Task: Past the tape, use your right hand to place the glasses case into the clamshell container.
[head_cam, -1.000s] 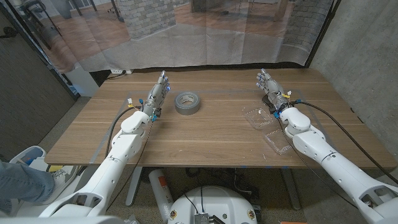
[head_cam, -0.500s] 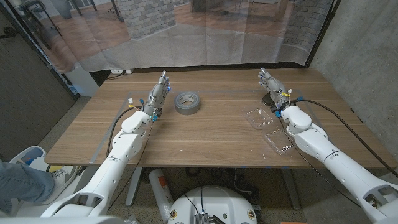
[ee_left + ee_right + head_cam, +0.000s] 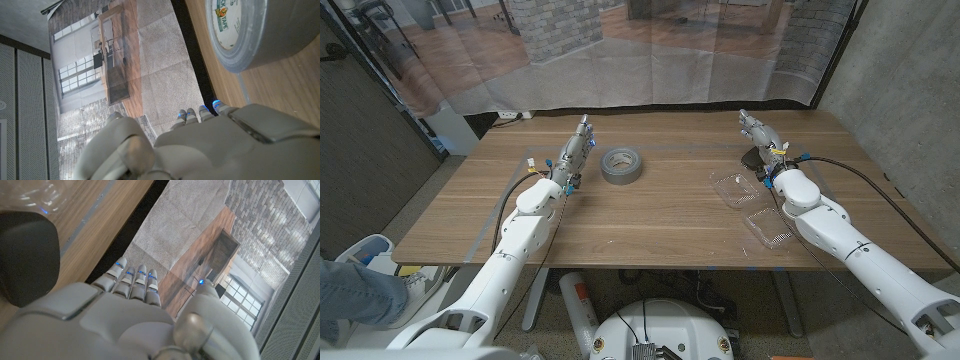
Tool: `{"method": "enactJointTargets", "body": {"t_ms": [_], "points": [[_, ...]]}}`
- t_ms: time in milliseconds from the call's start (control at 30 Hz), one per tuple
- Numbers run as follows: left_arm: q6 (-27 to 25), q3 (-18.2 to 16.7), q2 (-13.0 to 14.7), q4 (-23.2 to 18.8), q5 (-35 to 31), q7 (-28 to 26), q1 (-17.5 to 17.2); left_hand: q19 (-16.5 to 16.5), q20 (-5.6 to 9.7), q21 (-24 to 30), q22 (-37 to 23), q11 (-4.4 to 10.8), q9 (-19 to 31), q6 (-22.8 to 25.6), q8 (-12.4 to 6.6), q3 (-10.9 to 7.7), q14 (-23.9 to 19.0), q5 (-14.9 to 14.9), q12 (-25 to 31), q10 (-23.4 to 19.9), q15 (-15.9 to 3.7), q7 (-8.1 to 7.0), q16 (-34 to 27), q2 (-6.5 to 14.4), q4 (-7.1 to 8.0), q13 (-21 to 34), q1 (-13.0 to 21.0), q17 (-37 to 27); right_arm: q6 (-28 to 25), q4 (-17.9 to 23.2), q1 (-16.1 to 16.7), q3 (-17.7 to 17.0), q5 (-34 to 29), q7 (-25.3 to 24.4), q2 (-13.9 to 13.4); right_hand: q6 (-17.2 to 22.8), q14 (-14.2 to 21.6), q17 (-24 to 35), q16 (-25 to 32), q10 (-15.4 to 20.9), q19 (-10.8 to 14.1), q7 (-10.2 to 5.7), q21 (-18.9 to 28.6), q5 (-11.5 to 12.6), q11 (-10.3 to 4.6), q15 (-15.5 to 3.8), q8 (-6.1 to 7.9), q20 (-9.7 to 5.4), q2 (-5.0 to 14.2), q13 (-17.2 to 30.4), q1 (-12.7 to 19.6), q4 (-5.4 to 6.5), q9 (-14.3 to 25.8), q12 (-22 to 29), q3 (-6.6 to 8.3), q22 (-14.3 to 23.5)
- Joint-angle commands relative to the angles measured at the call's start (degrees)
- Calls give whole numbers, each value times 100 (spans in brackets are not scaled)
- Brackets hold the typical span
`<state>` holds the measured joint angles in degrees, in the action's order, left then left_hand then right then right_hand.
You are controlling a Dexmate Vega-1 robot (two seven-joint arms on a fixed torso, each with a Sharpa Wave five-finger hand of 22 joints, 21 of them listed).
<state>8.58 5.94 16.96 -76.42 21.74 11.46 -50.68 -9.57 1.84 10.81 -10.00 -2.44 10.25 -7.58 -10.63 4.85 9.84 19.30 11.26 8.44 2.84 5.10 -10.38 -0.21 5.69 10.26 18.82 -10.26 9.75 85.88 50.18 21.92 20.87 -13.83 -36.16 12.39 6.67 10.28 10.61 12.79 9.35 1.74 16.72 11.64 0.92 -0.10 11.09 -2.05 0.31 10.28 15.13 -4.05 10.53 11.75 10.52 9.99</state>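
The dark glasses case [image 3: 751, 158] lies on the table [image 3: 650, 215] at the far right, partly hidden behind my right hand [image 3: 760, 136]; the right wrist view shows the glasses case [image 3: 24, 255] as a dark rounded shape beside my right hand [image 3: 125, 315]. That hand has its fingers stretched out and holds nothing. The clear clamshell container [image 3: 734, 188] lies open just in front of the case, its other half [image 3: 767, 226] nearer the table's front edge. My left hand [image 3: 574, 151] is at the far left, fingers straight and empty.
A grey roll of duct tape [image 3: 622, 164] sits right of my left hand, and the roll of duct tape [image 3: 255, 30] looms close in the left wrist view. A plastic curtain hangs behind the table. A person's leg [image 3: 350, 292] is at the lower left.
My right hand has turned slightly in place beside the glasses case. The left hand, tape and container have not moved.
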Motion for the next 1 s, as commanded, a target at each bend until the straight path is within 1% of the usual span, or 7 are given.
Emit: {"method": "enactJointTargets", "body": {"t_ms": [33,433,867,967,1000], "points": [[-45,-7,3,-32,-16,18,-5,-70,103,35,-29,-19,24,6,-52,9,160,15,21,30,19,-13,-22,30,9,29,46,-18,-168,189,49,10,-273,-231,-76,36,41,8,25,60,21,-18,-14,-4,-12,-5,40,-123,-19,7,79,-35,17,26,16,26],[-37,-6,2,36,-16,75,41,-77,87,36,-29,-26,24,19,-55,22,157,12,24,21,24,-19,-25,42,7,30,57,-18,-589,437,47,49,-679,-539,-197,57,14,9,11,54,-1,-39,-52,-11,-24,-1,42,-117,-6,9,124,-65,19,22,30,28],[-51,10,-10,92,-38,96,96,-92,68,35,-30,-23,25,21,-54,33,160,10,21,29,28,-17,-25,54,5,30,69,-17,-848,519,32,89,-975,-723,-240,69,57,10,25,53,16,-47,-76,-16,-38,17,40,-94,-5,11,164,-94,21,21,37,28],[-54,5,-19,94,-35,90,99,-98,56,34,-30,-15,25,23,-54,36,163,9,21,30,32,-20,-24,58,4,30,72,-17,-856,493,23,91,-969,-699,-232,73,53,10,22,58,14,-48,-86,-17,-43,36,40,-61,-3,12,176,-102,22,23,39,28],[-52,5,-20,95,-38,89,99,-101,59,33,-30,-21,25,20,-53,37,164,9,20,32,35,-23,-24,60,4,31,73,-17,-881,496,22,90,-967,-703,-228,77,44,10,17,60,-13,-47,-105,-19,-55,39,40,-18,0,12,186,-108,23,23,42,28]]}}
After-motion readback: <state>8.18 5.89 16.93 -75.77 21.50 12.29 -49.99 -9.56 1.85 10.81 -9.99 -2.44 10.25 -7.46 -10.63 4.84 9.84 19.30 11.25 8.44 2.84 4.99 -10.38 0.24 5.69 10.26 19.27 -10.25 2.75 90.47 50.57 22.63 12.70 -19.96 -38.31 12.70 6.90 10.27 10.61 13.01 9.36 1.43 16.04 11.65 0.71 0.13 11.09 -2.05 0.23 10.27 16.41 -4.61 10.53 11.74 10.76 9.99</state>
